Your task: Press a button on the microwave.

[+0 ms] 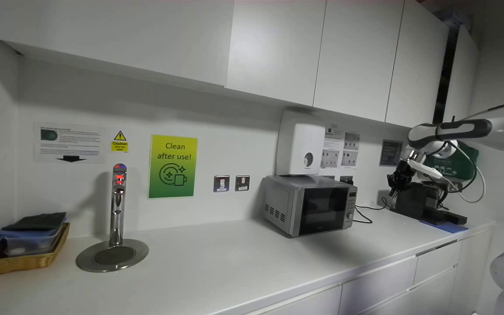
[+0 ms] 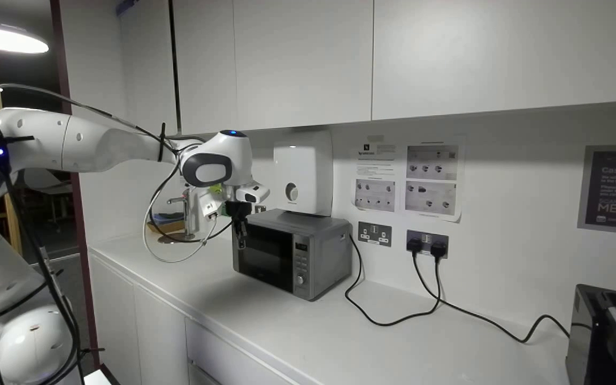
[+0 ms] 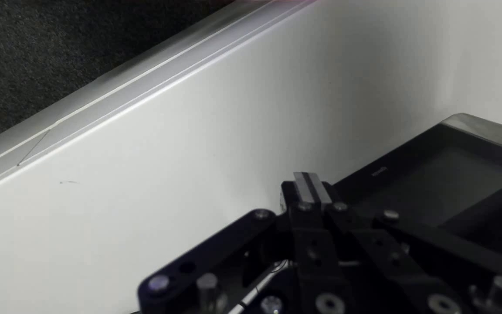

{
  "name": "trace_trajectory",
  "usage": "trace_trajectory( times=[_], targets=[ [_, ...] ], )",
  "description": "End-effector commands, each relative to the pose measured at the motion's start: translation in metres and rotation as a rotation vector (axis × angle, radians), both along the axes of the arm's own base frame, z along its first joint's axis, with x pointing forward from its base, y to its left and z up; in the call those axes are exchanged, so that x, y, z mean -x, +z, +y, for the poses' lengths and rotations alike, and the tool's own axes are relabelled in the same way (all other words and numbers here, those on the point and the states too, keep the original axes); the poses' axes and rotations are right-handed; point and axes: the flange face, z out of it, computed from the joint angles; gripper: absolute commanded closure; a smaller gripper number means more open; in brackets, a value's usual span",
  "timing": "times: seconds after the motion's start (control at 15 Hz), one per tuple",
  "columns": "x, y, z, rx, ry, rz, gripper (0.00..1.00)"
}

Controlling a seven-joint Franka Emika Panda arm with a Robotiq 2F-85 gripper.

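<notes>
The silver-grey microwave stands on the counter with its dark glass door (image 1: 322, 210) shut; the door also shows in an exterior view (image 2: 265, 251) and at the right of the wrist view (image 3: 442, 187). Its control panel (image 2: 301, 262), with a display, small buttons and a round knob, is on the door's right; the panel (image 1: 350, 210) also shows narrowly in an exterior view. In the wrist view the panel is not visible. My black gripper (image 2: 241, 246) hangs in front of the door, apart from it, fingers pointing down. In the wrist view its fingertips (image 3: 312, 187) are together, with nothing between them.
A white dispenser (image 2: 302, 176) is on the wall above the microwave. Cables (image 2: 393, 323) run from the sockets along the counter (image 2: 383, 353) to a black machine (image 2: 613, 337). A tap (image 1: 118, 205) and a basket (image 1: 26, 260) stand at the far end. Cupboards (image 1: 274, 48) hang overhead.
</notes>
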Motion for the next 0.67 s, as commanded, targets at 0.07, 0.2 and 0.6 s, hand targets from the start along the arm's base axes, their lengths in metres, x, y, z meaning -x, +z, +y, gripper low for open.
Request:
trace_trajectory(
  times=[0.07,0.2,0.6],
  targets=[
    [0.018,0.007,-0.011,0.007,0.076,-0.011,1.00],
    [0.021,0.008,-0.014,0.005,0.104,-0.017,1.00],
    [0.024,0.010,-0.020,0.011,0.159,-0.039,1.00]
  ],
)
